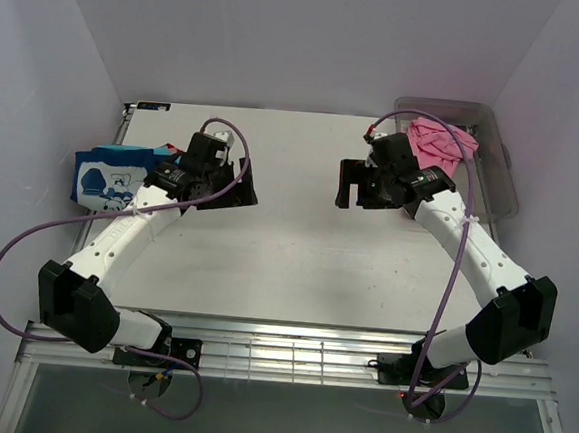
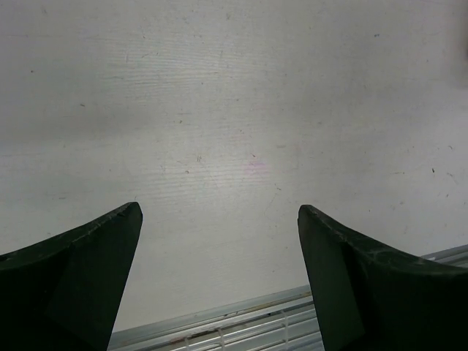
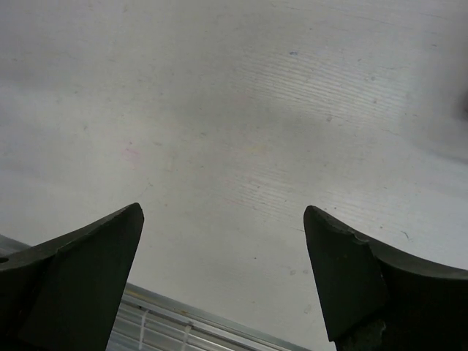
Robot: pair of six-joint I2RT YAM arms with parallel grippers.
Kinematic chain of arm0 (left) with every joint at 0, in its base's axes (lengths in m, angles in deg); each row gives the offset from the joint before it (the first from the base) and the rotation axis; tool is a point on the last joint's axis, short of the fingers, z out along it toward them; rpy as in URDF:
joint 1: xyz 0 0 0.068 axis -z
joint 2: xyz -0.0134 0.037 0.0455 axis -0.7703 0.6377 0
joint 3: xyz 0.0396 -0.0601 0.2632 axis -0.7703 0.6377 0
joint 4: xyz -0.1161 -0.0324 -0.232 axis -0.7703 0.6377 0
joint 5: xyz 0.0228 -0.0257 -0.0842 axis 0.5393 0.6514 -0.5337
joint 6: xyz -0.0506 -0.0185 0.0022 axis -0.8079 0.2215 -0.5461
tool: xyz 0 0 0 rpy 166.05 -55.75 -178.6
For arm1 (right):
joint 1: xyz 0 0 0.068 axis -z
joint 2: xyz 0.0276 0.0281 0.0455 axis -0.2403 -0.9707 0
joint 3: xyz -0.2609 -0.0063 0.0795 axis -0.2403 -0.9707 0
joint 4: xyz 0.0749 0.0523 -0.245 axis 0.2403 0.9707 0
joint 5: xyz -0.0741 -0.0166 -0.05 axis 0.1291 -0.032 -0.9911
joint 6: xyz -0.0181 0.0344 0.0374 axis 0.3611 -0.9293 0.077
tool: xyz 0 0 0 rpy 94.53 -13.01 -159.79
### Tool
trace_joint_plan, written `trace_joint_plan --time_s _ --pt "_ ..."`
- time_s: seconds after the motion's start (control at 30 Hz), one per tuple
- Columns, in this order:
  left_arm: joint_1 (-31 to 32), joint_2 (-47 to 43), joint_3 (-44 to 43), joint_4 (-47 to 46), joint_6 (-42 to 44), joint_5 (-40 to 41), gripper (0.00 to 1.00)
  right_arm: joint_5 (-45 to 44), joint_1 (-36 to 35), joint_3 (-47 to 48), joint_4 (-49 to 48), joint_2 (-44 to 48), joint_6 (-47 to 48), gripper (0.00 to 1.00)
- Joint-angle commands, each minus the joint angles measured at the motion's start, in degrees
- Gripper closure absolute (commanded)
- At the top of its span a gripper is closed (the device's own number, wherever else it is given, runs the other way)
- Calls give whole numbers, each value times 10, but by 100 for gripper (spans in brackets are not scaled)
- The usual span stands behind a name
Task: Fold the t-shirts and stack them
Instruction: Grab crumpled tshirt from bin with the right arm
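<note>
Pink crumpled cloth t-shirt (image 1: pixel 441 140) is lying in the clear plastic bin (image 1: pixel 505 178) while left pincer (image 2: pixel 219 212) and right pincer (image 3: pixel 223 212) are hovering wide, empty, seemingly awaiting retrieval.

folded t-shirts (image 1: pixel 112 180) left, t-shirt (image 1: pixel 441 143) in bin (image 1: pixel 506 183) right

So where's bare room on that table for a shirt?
Between the left claw and right claw, down to the near edge, the table is bare; so is the far strip. Crowded: folded t-shirts at the left edge, the bin with the pink t-shirt far right.
</note>
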Motion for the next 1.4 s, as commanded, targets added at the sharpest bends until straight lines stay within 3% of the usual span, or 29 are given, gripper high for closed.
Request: trace_joint_plan --time_s 0.0,0.1,0.3,0.5,0.67,0.77,1.1,1.2,1.27,1.3,1.33,1.37 --pt "1 -33 16 -18 -10 -18 2 -92 19 23 2 -36 3 4" --pt "1 -34 30 -14 -6 -23 2 -182 45 35 13 -80 16 9" --pt "1 -70 69 -7 -8 -9 2 -278 135 149 15 -191 31 5" --pt "1 -108 125 0 -12 -1 2 -186 247 277 16 -268 5 0" --pt "1 -129 159 11 -15 -1 2 -162 277 350 71 -360 14 17" --pt "1 -140 166 16 -15 23 2 -142 276 355 95 -409 24 24" --pt "0 -125 136 25 1 40 2 -148 277 315 94 -454 32 25" --pt "0 -128 133 27 2 45 2 -151 277 304 93 -454 31 33" --pt "0 -130 132 32 3 49 2 -151 277 294 94 -455 33 57" --pt "0 -135 133 33 3 52 2 -153 277 292 94 -456 32 78" --pt "0 -139 135 35 4 53 2 -154 277 290 98 -454 32 92" --pt "0 -143 137 35 6 54 2 -153 276 293 103 -451 31 92"
